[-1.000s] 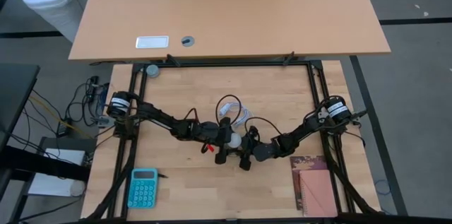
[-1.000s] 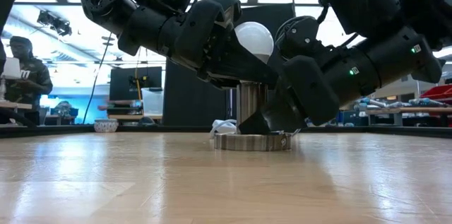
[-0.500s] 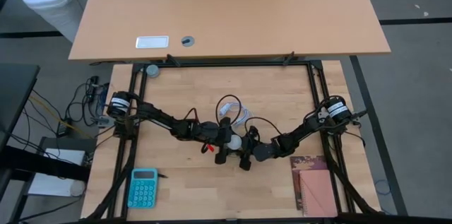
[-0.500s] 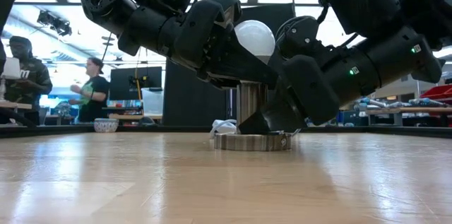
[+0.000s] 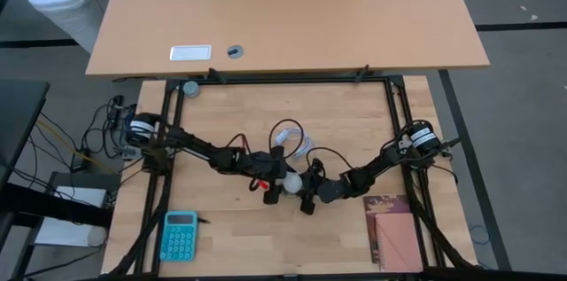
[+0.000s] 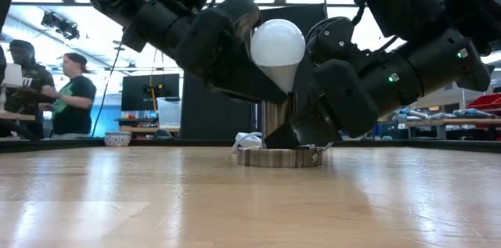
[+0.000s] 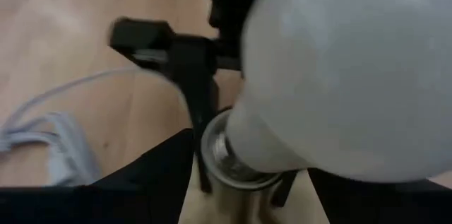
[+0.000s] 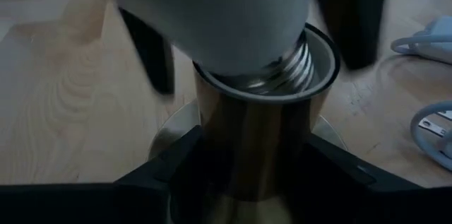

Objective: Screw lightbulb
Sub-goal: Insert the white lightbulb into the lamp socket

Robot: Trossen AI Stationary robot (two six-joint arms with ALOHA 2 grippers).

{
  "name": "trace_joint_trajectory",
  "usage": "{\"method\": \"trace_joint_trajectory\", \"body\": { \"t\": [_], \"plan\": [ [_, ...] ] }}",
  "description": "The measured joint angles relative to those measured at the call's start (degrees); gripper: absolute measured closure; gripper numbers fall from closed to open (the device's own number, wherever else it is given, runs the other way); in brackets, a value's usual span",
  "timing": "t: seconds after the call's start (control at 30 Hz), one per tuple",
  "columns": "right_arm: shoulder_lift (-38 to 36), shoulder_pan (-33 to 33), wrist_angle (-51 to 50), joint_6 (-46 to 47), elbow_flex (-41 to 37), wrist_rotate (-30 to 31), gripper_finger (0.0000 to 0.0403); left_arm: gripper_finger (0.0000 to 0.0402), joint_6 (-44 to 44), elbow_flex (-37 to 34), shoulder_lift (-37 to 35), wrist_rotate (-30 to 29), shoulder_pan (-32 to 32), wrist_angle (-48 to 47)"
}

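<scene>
The white lightbulb (image 6: pixel 277 44) sits tilted over the silvery socket cylinder (image 6: pixel 279 119), which stands on its round base disc (image 6: pixel 280 156) on the table. The bulb's threaded screw base (image 8: pixel 281 70) is in the cylinder's open rim. My left gripper (image 5: pixel 276 183), reaching in from the table's left, is part open around the bulb (image 7: pixel 353 68). My right gripper (image 5: pixel 309 196), reaching in from the table's right, is shut on the socket cylinder (image 8: pixel 258 132). My left gripper has its two fingers (image 7: pixel 152 174) apart around the bulb, near where it narrows to the screw base. The fingers slant down from the table's left. The bulb leans, its threaded end in the socket's rim. My right gripper pinches the socket cylinder's wall (image 8: pixel 212 146) between its two fingers (image 8: pixel 159 174), low on the cylinder. The fingers slant down from the table's right, one on each side. The cylinder stands upright on its base disc on the table.
A coiled white cable (image 5: pixel 293 144) lies just beyond the socket. A teal calculator (image 5: pixel 180 235) lies near the front left, a reddish notebook (image 5: pixel 394 232) at the front right. Two people (image 6: pixel 66 95) stand in the room beyond the table.
My left gripper has shifted a little toward the table's left and turned with the bulb. The bulb, upright before, now leans, and more of its globe shows in the low view. My right gripper and the socket have kept still.
</scene>
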Motion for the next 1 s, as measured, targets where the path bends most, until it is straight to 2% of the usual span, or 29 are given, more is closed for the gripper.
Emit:
{"method": "trace_joint_trajectory", "body": {
  "t": [0.63,0.8,1.0],
  "plan": [
    [0.02,-0.02,0.31,-0.07,-0.04,-0.22,0.0206,0.0133,-1.37,0.29,-3.53,0.94,-0.44,-3.8],
    [0.04,-0.03,0.35,-0.07,-0.04,-0.26,0.0206,0.0133,-1.39,2.81,-5.33,0.97,-0.49,-11.47],
    [0.04,-0.04,0.4,-0.2,-0.04,-0.35,0.0206,0.0133,-0.82,9.16,-5.5,0.94,-0.55,-21.85]
  ]
}}
